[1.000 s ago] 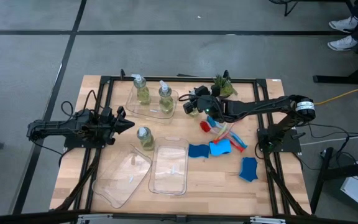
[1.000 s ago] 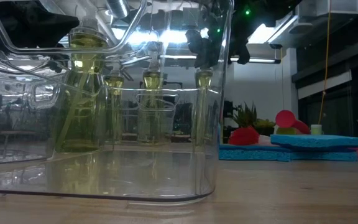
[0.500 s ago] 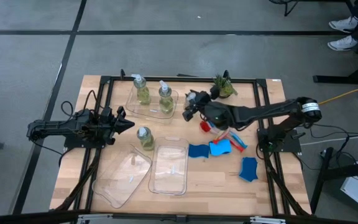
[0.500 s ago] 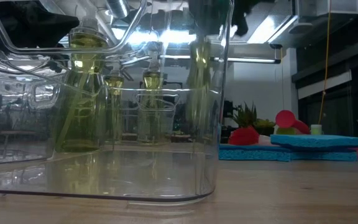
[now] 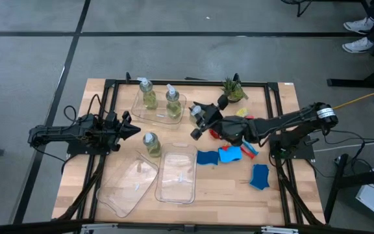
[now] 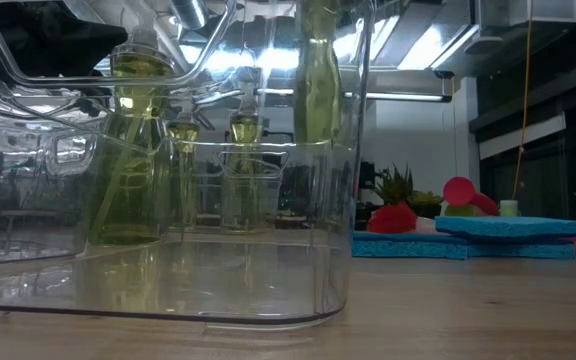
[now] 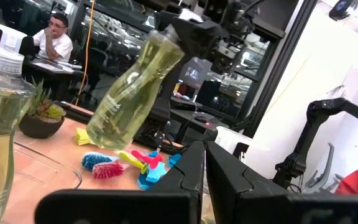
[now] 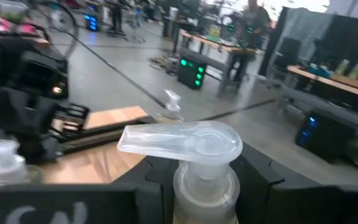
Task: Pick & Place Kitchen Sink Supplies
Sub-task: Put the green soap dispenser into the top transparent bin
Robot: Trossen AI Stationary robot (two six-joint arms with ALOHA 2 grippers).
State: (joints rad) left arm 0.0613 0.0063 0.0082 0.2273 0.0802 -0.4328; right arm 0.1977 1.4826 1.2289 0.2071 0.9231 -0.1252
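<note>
Nearest the table's front edge, two empty clear trays (image 5: 177, 172) are seen side by side, one of them angled toward 7 o'clock, with bare wood (image 5: 226, 192) left between them and the front rim. A blue sponge piece (image 5: 259, 176) lies alone at about 4 o'clock, and two more sponge pieces (image 5: 218, 156) lie just right of the upright tray, touching a cluster of red, blue and yellow-green brushes (image 5: 242, 144). A lone pump bottle (image 5: 151, 143) stands on the wood near the trays' far ends. At 9 o'clock the left gripper (image 5: 132, 129) is parked well above the table's edge, its fingers pressed together and empty. Above the middle of the table, the right gripper (image 5: 203, 120) is closed around the neck of a carried pump bottle (image 7: 129, 93), which is held tilted in the air; its pump head (image 8: 182, 142) fills the right wrist view. Toward 11 o'clock a third tray (image 5: 158, 109) holds two pump bottles (image 5: 160, 97) standing upright. At 1 o'clock a small potted plant (image 5: 233, 90) stands near the far rim, with a yellow piece (image 5: 241, 112) just in front of it.
</note>
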